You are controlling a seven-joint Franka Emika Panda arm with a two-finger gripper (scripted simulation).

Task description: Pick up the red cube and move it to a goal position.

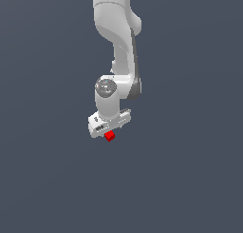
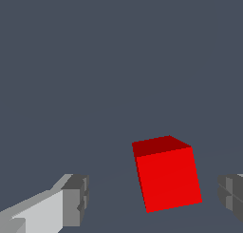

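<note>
The red cube (image 1: 109, 136) is a tiny bright-red block on the flat grey floor, just under the white hand of the arm. In the wrist view the red cube (image 2: 166, 177) lies between the two grey fingertips, nearer one finger than the other, with a gap on each side. My gripper (image 1: 108, 131) points down over the cube and is open; in the wrist view my gripper (image 2: 154, 197) straddles the cube without touching it. In the exterior view the fingers are too small to make out.
The plain dark grey floor (image 1: 190, 179) fills both views. The white arm (image 1: 118, 46) rises from the gripper to the top of the exterior view. No goal marker shows.
</note>
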